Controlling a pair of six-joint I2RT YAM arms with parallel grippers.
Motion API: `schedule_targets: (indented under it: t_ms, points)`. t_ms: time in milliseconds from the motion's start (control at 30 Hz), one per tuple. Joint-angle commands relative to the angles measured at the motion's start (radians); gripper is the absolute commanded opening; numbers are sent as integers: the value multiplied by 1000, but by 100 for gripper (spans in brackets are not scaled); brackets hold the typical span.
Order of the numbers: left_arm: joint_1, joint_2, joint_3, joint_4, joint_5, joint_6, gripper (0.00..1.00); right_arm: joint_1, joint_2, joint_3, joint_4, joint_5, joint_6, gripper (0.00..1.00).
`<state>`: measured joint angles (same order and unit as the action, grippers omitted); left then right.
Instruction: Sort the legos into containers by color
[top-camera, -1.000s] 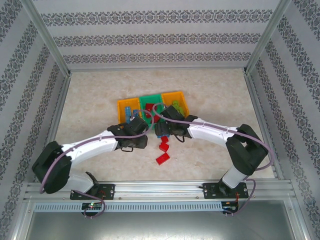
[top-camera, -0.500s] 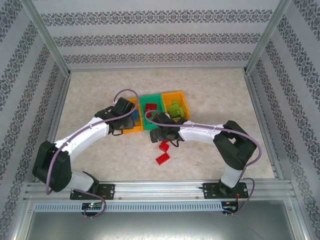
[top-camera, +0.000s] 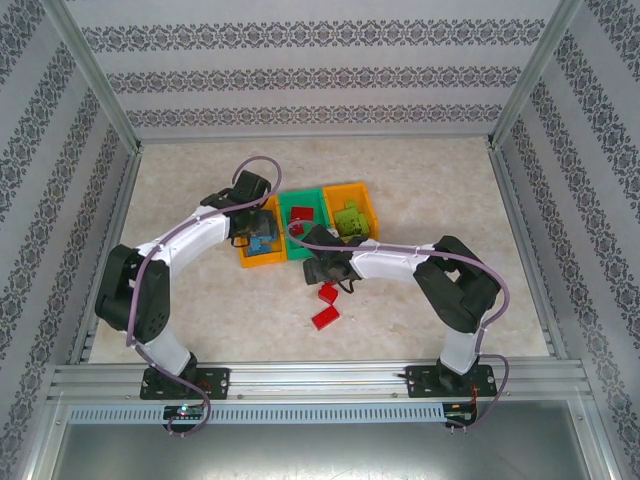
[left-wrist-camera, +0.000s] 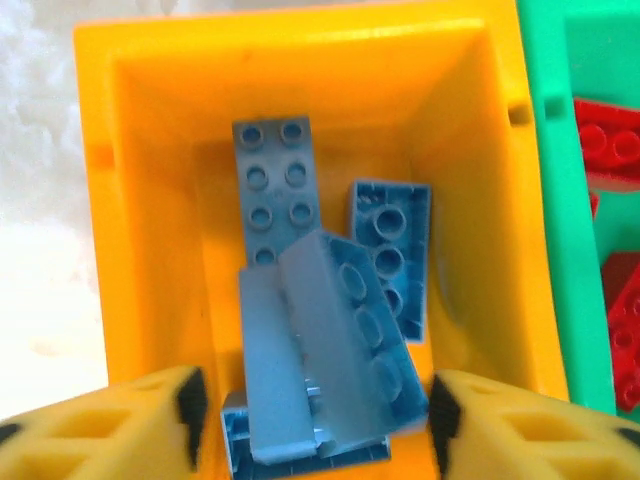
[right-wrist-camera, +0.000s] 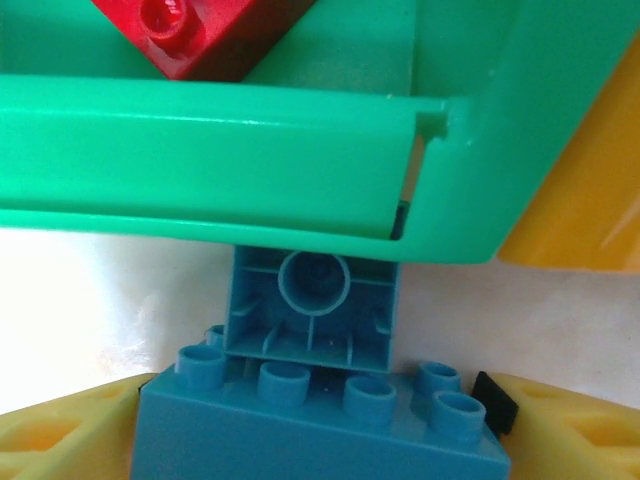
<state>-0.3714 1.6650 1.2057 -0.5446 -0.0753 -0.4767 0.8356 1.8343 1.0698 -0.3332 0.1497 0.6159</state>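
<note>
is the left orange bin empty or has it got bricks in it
Not empty: the left orange bin holds several blue bricks, some piled on each other.

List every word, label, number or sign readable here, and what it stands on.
None legible.
Blue bricks in the orange bin: studs too blurred to read.
Blue brick in the right end effector: studs blurred too.
Red brick in the green bin: blank.
Circuit board by the left arm's base: too small to read.

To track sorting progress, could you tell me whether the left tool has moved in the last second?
Yes. The left tool moved away from the arm bases, from just in front of the left orange bin to above it.
</note>
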Motion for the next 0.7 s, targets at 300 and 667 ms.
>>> schedule_targets:
  t_ms: [300, 667]
  points:
    - [12, -152, -118, 81, 24, -33, 100, 5, 26, 32, -24, 13, 10, 58]
    - [15, -247, -229, 103, -41, -68, 99, 52, -92, 53, -50, 35, -25, 54]
